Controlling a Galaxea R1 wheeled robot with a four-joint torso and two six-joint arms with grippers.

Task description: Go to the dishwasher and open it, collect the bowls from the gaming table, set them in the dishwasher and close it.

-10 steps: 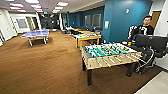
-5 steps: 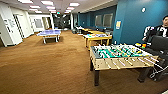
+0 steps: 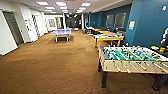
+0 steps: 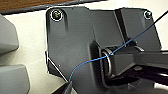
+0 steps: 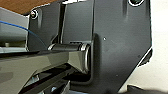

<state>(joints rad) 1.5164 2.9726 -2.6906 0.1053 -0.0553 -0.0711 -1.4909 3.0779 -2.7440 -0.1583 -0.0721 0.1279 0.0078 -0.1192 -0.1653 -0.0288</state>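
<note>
In the head view the gaming table stands at mid-distance on the right, with yellow sides and legs, behind the foosball table. Small green and blue shapes lie on its top; they are too blurred to tell as the bowls. The dishwasher is out of view. The left wrist view has a dark robot plate with a thin blue cable across it. A similar plate and jointed bar fill much of the right wrist view.
A green-field foosball table stands close at the front right. A blue ping-pong table is far back at centre-left. Brown carpet stretches ahead. A person is at the right edge, beside small yellow and orange items.
The whole head picture has shifted, so the camera has moved. The foosball table now looks about the same size and sits further right, and the far tables look no nearer.
</note>
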